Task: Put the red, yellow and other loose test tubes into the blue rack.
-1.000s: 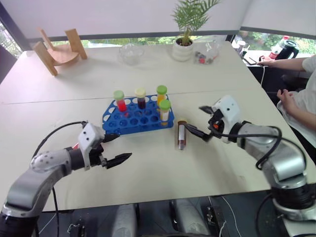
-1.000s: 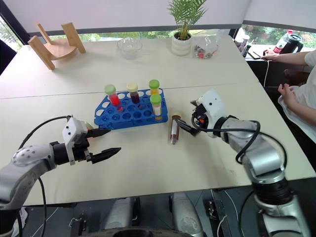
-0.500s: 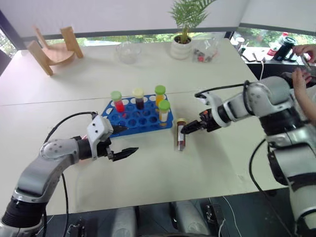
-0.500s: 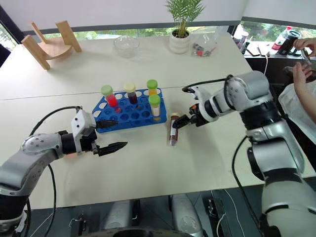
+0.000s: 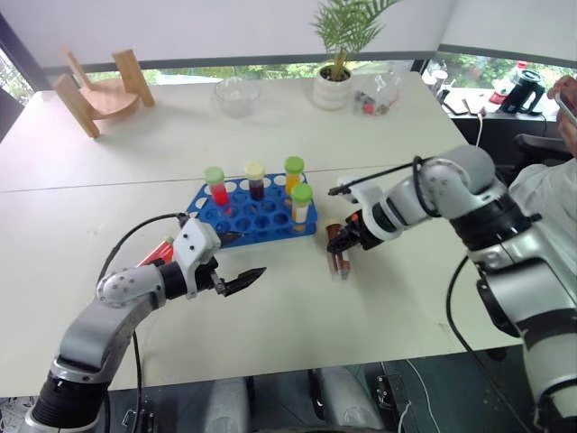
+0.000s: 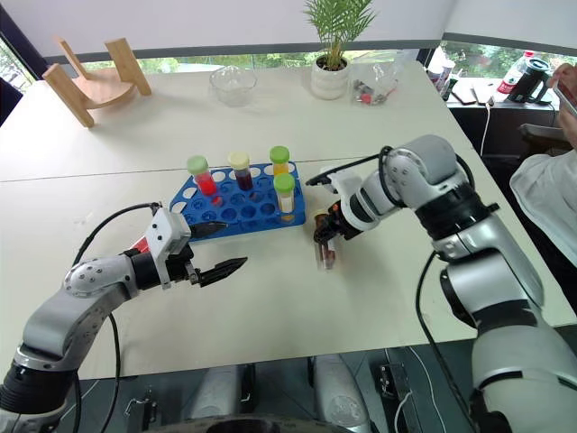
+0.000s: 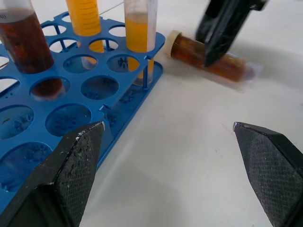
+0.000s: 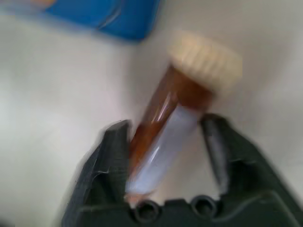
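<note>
The blue rack (image 5: 236, 221) stands mid-table and holds several capped tubes: red (image 5: 217, 187), dark (image 5: 257, 181), orange (image 5: 294, 174) and yellow (image 5: 301, 204). To its right a brown test tube (image 5: 342, 262) with a cream cap lies flat on the table. My right gripper (image 5: 340, 242) points steeply down over it, fingers on both sides (image 8: 165, 130), closing on the tube. In front of the rack's left end my left gripper (image 5: 245, 254) hovers open and empty. Behind my left wrist lies a red tube-like thing (image 5: 155, 250), mostly hidden.
A wooden stand (image 5: 99, 90) is at the back left. A glass bowl (image 5: 239, 95), a potted plant (image 5: 335, 81) and a clear bag (image 5: 377, 95) line the far edge. A person (image 5: 566, 95) sits beyond the right end.
My right gripper swung in over the brown tube, tipped downward and went from open to half open, closing around it. My left gripper drifted slightly right, toward the rack, still open.
</note>
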{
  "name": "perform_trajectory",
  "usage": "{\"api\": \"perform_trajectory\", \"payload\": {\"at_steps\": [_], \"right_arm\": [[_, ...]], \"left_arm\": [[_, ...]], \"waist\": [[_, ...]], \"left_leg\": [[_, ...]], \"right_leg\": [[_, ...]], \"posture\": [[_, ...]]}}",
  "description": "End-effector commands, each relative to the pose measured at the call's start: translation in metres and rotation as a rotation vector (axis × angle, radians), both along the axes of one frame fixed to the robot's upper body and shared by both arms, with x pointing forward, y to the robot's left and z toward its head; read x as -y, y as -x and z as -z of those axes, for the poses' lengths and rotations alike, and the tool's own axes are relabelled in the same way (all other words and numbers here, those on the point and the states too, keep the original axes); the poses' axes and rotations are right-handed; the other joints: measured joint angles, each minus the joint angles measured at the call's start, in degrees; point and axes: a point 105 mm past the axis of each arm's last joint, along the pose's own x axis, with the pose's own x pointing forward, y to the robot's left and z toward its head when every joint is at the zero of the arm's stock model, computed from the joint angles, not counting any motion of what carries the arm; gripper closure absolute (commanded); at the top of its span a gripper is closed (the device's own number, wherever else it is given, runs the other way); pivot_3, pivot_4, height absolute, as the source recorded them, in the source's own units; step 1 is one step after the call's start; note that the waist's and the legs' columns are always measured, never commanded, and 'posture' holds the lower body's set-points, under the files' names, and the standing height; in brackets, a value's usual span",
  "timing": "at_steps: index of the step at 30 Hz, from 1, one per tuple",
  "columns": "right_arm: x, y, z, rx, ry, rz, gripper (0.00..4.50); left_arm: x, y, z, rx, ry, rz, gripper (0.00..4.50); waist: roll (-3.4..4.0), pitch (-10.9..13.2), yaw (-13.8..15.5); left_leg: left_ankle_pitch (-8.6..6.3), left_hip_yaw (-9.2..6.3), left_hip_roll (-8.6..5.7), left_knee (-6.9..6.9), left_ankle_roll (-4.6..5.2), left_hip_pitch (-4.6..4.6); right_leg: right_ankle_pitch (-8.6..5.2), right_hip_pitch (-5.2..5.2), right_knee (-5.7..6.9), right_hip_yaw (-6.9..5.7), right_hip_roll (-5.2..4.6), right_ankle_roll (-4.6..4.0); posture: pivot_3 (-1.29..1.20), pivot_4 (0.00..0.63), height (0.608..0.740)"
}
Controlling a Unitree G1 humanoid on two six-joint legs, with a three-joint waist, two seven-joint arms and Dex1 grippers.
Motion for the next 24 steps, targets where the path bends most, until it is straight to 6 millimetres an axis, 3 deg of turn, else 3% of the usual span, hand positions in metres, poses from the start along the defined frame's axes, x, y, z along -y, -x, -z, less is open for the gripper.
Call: {"api": "perform_trajectory", "payload": {"at_steps": [1, 4, 6, 7, 8, 9, 11, 13, 15, 18, 21, 24], "right_arm": [[0.027, 0.002, 0.019, -0.026, 0.108, 0.078, 3.72], [0.047, -0.008, 0.014, 0.043, 0.131, 0.133, 3.73], [0.049, -0.006, 0.005, 0.103, 0.084, 0.068, 3.73], [0.041, -0.014, -0.015, 0.33, 0.007, -0.095, 3.73], [0.028, -0.001, -0.033, 0.535, -0.057, -0.369, 3.73], [0.021, 0.024, -0.036, 0.586, -0.093, -0.593, 3.73], [0.019, 0.056, -0.035, 0.54, -0.212, -0.693, 3.73], [0.006, 0.071, -0.046, 0.573, -0.441, -0.616, 3.73], [-0.018, 0.066, -0.063, 0.78, -0.629, -0.497, 3.73], [-0.044, 0.054, -0.082, 1.053, -0.75, -0.321, 3.73], [-0.06, 0.04, -0.081, 1.217, -0.788, -0.102, 3.73], [-0.073, 0.032, -0.07, 1.279, -0.788, 0.023, 3.73]], "left_arm": [[0.003, 0.004, -0.004, 0.027, 0.012, 0.005, 0.0], [0.0, 0.003, -0.002, 0.019, 0.006, -0.001, 0.0], [-0.005, 0.003, -0.001, 0.001, 0.002, -0.004, 0.0], [-0.008, 0.007, -0.001, -0.027, 0.001, 0.006, 0.0], [-0.01, 0.01, -0.001, -0.048, -0.001, 0.016, 0.0], [-0.015, 0.012, -0.002, -0.064, -0.005, 0.017, 0.0], [-0.026, 0.015, -0.004, -0.085, -0.014, 0.012, 0.0], [-0.037, 0.013, -0.009, -0.093, -0.014, -0.006, 0.0], [-0.046, 0.007, -0.019, -0.085, 0.022, -0.033, 0.0], [-0.051, 0.0, -0.038, -0.079, 0.143, -0.057, 0.0], [-0.049, -0.001, -0.037, -0.079, 0.167, -0.08, 0.0], [-0.05, 0.004, -0.02, -0.096, 0.132, -0.115, 0.0]], "waist": [[0.01, -0.02, 0.05], [-0.08, -0.07, 0.67], [-0.08, -0.07, 1.53], [-0.08, -0.06, 2.34], [-0.09, -0.06, 2.76], [-0.01, 0.0, 3.52], [0.08, 0.04, 3.12], [-0.13, -0.04, 2.26], [-0.21, -0.04, 1.11], [-0.13, 0.01, 0.39], [-0.14, -0.02, 0.38], [-0.16, -0.04, 0.41]], "left_leg": [[0.0, 0.01, 0.0, 0.02, 0.0, 0.02], [0.0, 0.0, -0.01, 0.08, 0.0, 0.04], [0.0, 0.01, -0.05, 0.15, 0.0, 0.04], [0.0, 0.01, -0.08, 0.2, -0.01, 0.03], [0.01, -0.01, -0.14, 0.2, -0.01, -0.01], [0.0, 0.0, -0.13, 0.22, -0.01, -0.01], [-0.01, 0.04, -0.17, 0.14, -0.03, -0.11], [-0.01, 0.14, -0.14, 0.05, -0.03, -0.04], [-0.01, 0.09, 0.09, 0.06, -0.03, 0.05], [0.02, -0.01, 0.15, 0.0, -0.05, 0.17], [0.12, -0.05, 0.11, 0.07, -0.22, 0.15], [0.15, 0.0, 0.01, 0.03, -0.29, 0.12]], "right_leg": [[0.0, 0.01, 0.01, 0.0, 0.0, 0.0], [0.0, 0.09, 0.0, 0.0, -0.02, 0.0], [-0.01, 0.15, -0.04, 0.01, -0.07, -0.01], [-0.03, 0.19, -0.11, 0.01, -0.09, -0.04], [-0.06, 0.2, -0.19, 0.0, -0.16, -0.05], [-0.06, 0.23, -0.3, -0.01, -0.16, -0.04], [-0.07, 0.29, -0.7, -0.07, -0.25, 0.14], [-0.01, 0.33, -0.72, -0.03, -0.28, 0.28], [0.07, 0.37, -0.63, -0.01, -0.02, 0.2], [0.13, 0.24, -0.25, 0.0, 0.15, 0.06], [0.12, 0.1, 0.03, 0.01, 0.13, 0.05], [0.11, 0.1, 0.02, 0.02, -0.01, 0.06]], "posture": [[0.0, 0.15, 0.74], [0.0, 0.15, 0.74], [0.0, 0.15, 0.74], [0.0, 0.15, 0.74], [0.0, 0.15, 0.74], [0.0, 0.15, 0.74], [0.0, 0.15, 0.74], [0.0, 0.15, 0.74], [0.0, 0.15, 0.74], [0.0, 0.15, 0.74], [0.0, 0.15, 0.74], [0.0, 0.15, 0.74]]}}
